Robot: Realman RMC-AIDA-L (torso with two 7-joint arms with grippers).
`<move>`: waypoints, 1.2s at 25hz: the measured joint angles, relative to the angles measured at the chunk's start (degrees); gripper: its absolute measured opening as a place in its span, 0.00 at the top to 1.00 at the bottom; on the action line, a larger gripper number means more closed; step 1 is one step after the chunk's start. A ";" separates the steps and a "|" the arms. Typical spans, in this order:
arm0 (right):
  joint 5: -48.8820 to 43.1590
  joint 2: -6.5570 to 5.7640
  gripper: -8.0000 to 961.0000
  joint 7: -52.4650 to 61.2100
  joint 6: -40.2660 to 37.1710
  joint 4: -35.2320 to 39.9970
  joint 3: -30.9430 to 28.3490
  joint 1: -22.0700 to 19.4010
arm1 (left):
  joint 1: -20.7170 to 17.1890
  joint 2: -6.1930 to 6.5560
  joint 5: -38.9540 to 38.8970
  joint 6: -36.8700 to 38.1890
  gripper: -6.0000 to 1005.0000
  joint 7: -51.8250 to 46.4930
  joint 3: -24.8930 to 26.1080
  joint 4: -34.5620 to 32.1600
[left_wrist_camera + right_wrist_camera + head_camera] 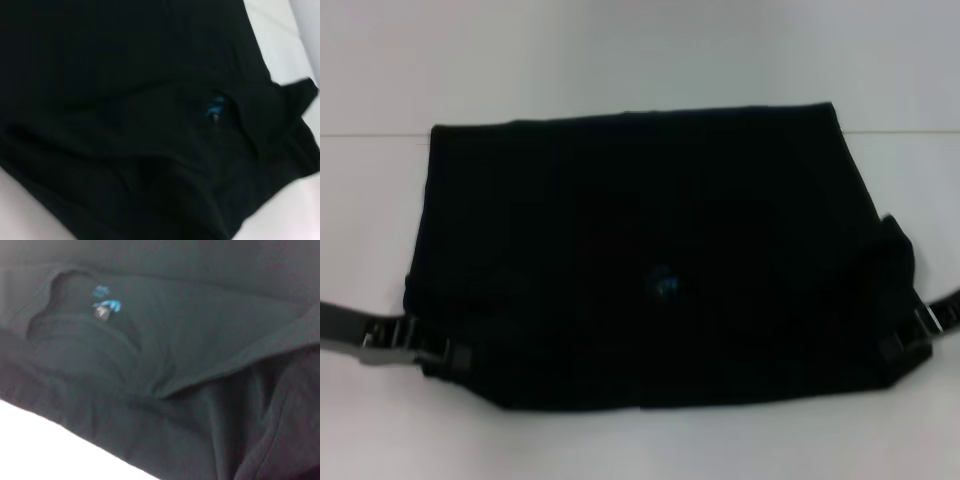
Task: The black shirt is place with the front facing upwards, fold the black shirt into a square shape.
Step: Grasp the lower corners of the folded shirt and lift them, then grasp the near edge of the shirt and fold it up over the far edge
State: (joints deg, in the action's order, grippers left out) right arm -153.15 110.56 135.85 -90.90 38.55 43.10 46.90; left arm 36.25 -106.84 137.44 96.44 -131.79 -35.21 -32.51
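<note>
Large plain black cloth shirt (640, 260) lies across the middle of the head view on the pale white counter (620, 60), already gathered into a wide, roughly rectangular slab. Small blue neck label (665, 283) shows just below centre; no lettering visible.

Left hand (415, 347) sits at the lower left of the frame, touching the shirt's lower left corner. Right hand (910, 335) sits at the right edge, against the lower right corner, where a flap of cloth bunches up. We cannot tell whether either hand is clamped on the fabric or open; the fingers are lost against the black cloth.

Both wrist views are filled with dark folds; the label (215, 107) (102, 307) appears in each.

We judge the step in hand to be a mid-fold: both near corners addressed, shape still wider than tall, near edge uneven.

Next move, as we read it, calls for both hands acting together on the corners, keeping the edge taut and level so the layers stack square.
</note>
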 joint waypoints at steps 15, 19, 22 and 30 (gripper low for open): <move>-3.26 0.62 0.94 -16.09 -15.57 -0.89 0.26 -5.01 | -0.03 -0.11 8.85 16.77 0.93 3.53 -2.16 0.19; -0.36 0.67 0.94 -16.27 -14.63 -0.93 -2.92 -5.16 | 0.61 0.02 7.66 16.19 0.93 3.92 0.37 0.15; 4.27 -0.10 0.94 -15.62 -14.29 -0.94 -6.74 -5.16 | 1.44 0.80 6.38 14.46 0.93 3.41 7.74 -0.15; 16.96 -2.88 0.94 -9.59 -1.16 -6.86 -22.29 -5.56 | 1.73 1.41 3.29 0.47 0.94 -0.34 22.82 0.92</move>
State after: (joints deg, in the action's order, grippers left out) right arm -136.18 107.68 126.27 -92.07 31.69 20.81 41.34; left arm 37.97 -105.42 140.73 96.92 -132.13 -12.39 -31.59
